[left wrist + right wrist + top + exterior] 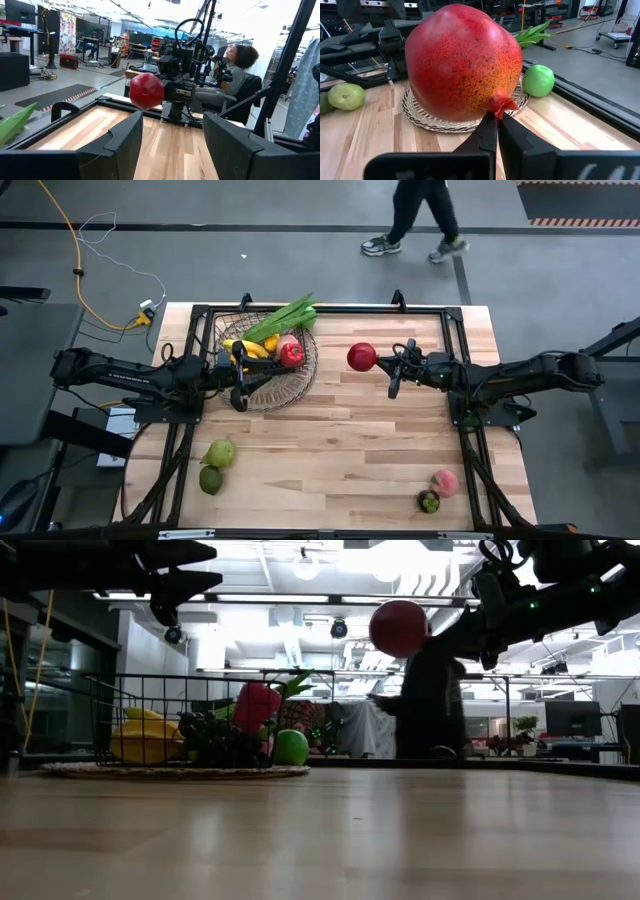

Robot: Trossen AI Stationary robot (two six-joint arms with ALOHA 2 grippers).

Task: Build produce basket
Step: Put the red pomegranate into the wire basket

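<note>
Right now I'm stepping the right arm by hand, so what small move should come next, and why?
Probably carry it a little further toward the basket. The right claw is shut on the pomegranate, pinching it by its small crown, and holds it in the air short of the rim. The left claw hangs open over the basket, so it may need to clear first.

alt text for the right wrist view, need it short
A large red pomegranate fills the frame, pinched by its crown tip in the right end effector, whose dark fingers are shut on it. Behind it on the wooden table lie the basket's woven rim, a green apple and a pale green fruit.
</note>
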